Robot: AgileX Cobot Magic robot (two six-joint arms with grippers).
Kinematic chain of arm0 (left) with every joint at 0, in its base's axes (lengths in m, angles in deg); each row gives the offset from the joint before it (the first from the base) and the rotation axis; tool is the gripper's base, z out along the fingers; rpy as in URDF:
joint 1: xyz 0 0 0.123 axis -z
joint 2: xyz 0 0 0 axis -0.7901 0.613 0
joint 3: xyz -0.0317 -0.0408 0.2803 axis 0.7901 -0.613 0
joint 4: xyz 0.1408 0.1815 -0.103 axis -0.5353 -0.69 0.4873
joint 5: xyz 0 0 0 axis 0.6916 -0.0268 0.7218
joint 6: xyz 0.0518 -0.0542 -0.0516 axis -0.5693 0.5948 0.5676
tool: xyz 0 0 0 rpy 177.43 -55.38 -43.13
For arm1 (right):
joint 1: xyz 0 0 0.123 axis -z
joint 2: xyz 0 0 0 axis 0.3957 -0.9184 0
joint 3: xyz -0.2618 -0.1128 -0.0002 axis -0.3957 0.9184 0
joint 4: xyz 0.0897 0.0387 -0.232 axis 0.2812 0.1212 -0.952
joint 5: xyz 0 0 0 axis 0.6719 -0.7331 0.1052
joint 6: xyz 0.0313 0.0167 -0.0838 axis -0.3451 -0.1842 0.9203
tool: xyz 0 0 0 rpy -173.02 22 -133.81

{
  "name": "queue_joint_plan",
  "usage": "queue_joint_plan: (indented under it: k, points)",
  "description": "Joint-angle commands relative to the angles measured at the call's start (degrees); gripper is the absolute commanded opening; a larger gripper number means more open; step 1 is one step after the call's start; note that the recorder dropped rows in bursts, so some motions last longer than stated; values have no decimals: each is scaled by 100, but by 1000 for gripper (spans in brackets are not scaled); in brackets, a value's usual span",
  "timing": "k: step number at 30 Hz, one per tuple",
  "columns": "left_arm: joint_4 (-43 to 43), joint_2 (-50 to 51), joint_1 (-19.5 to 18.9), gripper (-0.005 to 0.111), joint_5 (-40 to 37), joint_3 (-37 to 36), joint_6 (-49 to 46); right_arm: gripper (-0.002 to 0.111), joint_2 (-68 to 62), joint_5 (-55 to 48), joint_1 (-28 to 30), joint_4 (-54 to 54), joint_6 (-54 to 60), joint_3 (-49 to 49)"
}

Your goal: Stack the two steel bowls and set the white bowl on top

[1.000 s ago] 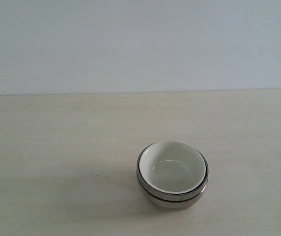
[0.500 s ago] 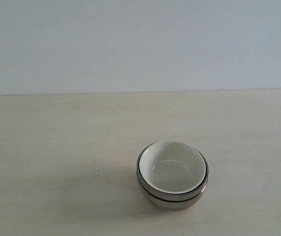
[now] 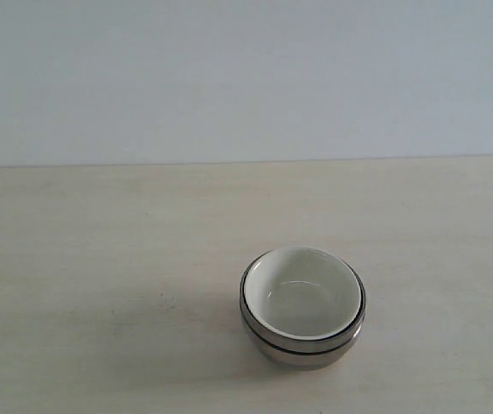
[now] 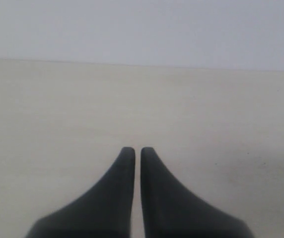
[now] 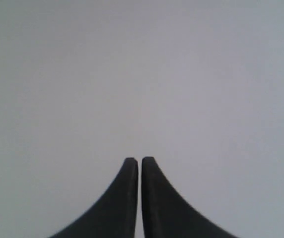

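In the exterior view the two steel bowls (image 3: 302, 349) sit nested one in the other on the table, right of centre near the front. The white bowl (image 3: 302, 289) rests inside the upper steel bowl, upright. Neither arm shows in the exterior view. In the left wrist view my left gripper (image 4: 137, 150) is shut with nothing between its dark fingers, over bare tabletop. In the right wrist view my right gripper (image 5: 140, 160) is shut too, empty, facing only a plain pale wall. No bowl appears in either wrist view.
The pale wooden table (image 3: 100, 250) runs back to a plain light wall (image 3: 229, 78). A faint shadow lies on the tabletop to the left of the stack.
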Motion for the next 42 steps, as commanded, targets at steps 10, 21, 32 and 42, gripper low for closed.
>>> queue_joint_plan:
  k: [10,21,32,42]
  points:
    - [0,-18,29,4,43,-17,27,0,16,1636,15,-17,52,1636]
    - [0,-18,29,4,43,-17,27,0,16,1603,15,-17,42,2914]
    - [0,-18,29,4,43,-17,27,0,16,1163,15,54,42,3406]
    - [0,-18,29,4,43,-17,27,0,16,843,15,54,42,3406]
